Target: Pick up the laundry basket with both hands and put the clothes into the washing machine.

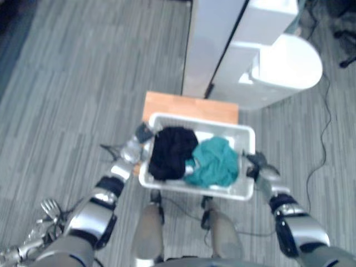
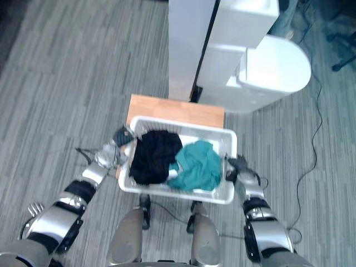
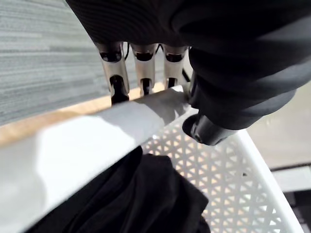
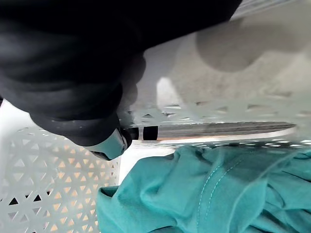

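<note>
A white lattice laundry basket (image 1: pixel 211 123) rests on a low wooden stool (image 1: pixel 189 105) right in front of me. Inside lie a black garment (image 1: pixel 172 151) on the left and a teal garment (image 1: pixel 214 161) on the right. My left hand (image 1: pixel 139 139) grips the basket's left rim (image 3: pixel 97 141), with its fingers (image 3: pixel 116 73) under the rim and its thumb (image 3: pixel 204 128) inside. My right hand (image 1: pixel 257 166) holds the right rim (image 4: pixel 233 63), thumb (image 4: pixel 109 143) pressed on the inner wall above the teal cloth (image 4: pixel 204 189).
A white washing machine (image 1: pixel 278 61) with a rounded lid stands beyond the stool to the right, beside a tall white cabinet (image 1: pixel 214 44). A thin cable (image 1: pixel 325 122) trails over the grey carpet on the right. A chair's base (image 1: pixel 347 55) shows at the far right.
</note>
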Available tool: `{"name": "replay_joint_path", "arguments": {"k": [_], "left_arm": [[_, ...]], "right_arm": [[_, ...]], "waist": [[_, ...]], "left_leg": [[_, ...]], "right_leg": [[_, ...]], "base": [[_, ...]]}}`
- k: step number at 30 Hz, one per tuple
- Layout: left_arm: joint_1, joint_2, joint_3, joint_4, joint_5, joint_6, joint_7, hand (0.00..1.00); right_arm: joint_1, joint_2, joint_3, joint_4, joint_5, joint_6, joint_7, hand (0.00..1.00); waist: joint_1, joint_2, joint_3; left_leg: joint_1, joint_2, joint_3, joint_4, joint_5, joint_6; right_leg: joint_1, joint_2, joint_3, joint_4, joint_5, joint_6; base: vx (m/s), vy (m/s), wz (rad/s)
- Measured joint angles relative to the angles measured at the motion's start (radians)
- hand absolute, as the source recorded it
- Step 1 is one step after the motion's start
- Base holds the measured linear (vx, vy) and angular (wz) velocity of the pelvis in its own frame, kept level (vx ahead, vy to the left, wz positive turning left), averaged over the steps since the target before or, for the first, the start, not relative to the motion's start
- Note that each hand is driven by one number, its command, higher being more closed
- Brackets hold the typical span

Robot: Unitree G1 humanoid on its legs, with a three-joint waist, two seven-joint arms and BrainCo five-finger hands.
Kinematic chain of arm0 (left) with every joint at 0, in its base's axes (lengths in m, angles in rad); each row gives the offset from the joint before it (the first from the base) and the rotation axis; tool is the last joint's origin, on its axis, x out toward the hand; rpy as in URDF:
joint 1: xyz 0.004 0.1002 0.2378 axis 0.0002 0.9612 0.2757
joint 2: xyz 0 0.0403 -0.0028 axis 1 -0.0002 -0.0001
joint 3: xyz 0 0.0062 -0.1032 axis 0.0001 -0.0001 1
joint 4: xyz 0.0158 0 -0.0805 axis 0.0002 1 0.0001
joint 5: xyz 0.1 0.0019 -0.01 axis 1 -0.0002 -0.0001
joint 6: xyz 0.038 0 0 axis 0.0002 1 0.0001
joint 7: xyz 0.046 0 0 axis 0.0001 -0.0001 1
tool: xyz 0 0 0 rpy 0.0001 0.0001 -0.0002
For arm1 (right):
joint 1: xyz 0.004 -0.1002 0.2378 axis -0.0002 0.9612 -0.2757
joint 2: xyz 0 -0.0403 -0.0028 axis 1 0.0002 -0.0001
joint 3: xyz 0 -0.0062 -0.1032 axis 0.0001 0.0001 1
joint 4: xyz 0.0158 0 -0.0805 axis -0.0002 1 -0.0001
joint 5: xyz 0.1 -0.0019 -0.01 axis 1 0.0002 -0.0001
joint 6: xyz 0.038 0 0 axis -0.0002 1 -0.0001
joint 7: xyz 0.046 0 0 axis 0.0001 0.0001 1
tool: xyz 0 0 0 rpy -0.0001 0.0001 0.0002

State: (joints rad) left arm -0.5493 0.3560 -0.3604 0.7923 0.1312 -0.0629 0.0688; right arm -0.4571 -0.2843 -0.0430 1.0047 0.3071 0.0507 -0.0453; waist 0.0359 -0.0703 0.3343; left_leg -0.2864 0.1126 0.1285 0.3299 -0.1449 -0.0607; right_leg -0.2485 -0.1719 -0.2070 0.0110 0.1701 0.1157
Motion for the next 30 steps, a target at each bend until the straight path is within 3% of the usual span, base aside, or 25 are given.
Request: {"name": "replay_joint_path", "arguments": {"k": [3, 8, 14, 17, 30], "left_arm": [[0.135, -0.012, -0.013, -0.043, 0.010, 0.015, -0.043, 1.00], [0.322, -0.018, 0.011, -0.127, 0.019, 0.022, -0.108, 1.00], [0.441, -0.071, 0.118, -0.259, -0.011, 0.022, -0.111, 1.00], [0.491, -0.098, 0.175, -0.321, -0.041, 0.020, -0.109, 1.00], [0.535, -0.140, 0.216, -0.331, -0.049, 0.023, -0.087, 1.00]], "right_arm": [[0.106, -0.002, -0.014, -0.015, -0.008, 0.011, 0.010, 1.00], [0.267, -0.003, -0.039, -0.130, -0.044, 0.023, 0.033, 1.00], [0.341, 0.000, -0.088, -0.262, -0.044, 0.020, 0.051, 1.00], [0.382, 0.019, -0.110, -0.315, -0.043, 0.019, 0.051, 1.00], [0.458, 0.070, -0.145, -0.321, -0.033, 0.017, 0.050, 1.00]], "waist": [[-0.024, 0.016, -0.068], [-0.024, 0.030, -0.156], [-0.021, 0.064, -0.211], [-0.021, 0.065, -0.244], [-0.023, 0.064, -0.271]], "left_leg": [[0.031, -0.010, -0.002, -0.030, 0.002, -0.001], [0.103, -0.021, 0.000, -0.117, 0.030, -0.009], [0.177, -0.024, -0.013, -0.195, 0.062, -0.020], [0.210, -0.024, -0.013, -0.213, 0.063, -0.020], [0.269, -0.023, -0.011, -0.266, 0.082, -0.033]], "right_leg": [[0.031, -0.006, -0.010, -0.019, -0.004, 0.002], [0.094, -0.004, -0.021, -0.087, 0.005, 0.006], [0.149, 0.005, -0.038, -0.110, 0.011, 0.004], [0.173, 0.010, -0.038, -0.111, 0.008, 0.007], [0.207, 0.013, -0.036, -0.116, -0.007, 0.008]], "base": [[0.06, 0.026, 0.07], [0.06, -0.004, 0.03], [0.04, -0.020, 0.06], [0.01, -0.003, -0.01], [-0.02, -0.005, -0.01]]}}
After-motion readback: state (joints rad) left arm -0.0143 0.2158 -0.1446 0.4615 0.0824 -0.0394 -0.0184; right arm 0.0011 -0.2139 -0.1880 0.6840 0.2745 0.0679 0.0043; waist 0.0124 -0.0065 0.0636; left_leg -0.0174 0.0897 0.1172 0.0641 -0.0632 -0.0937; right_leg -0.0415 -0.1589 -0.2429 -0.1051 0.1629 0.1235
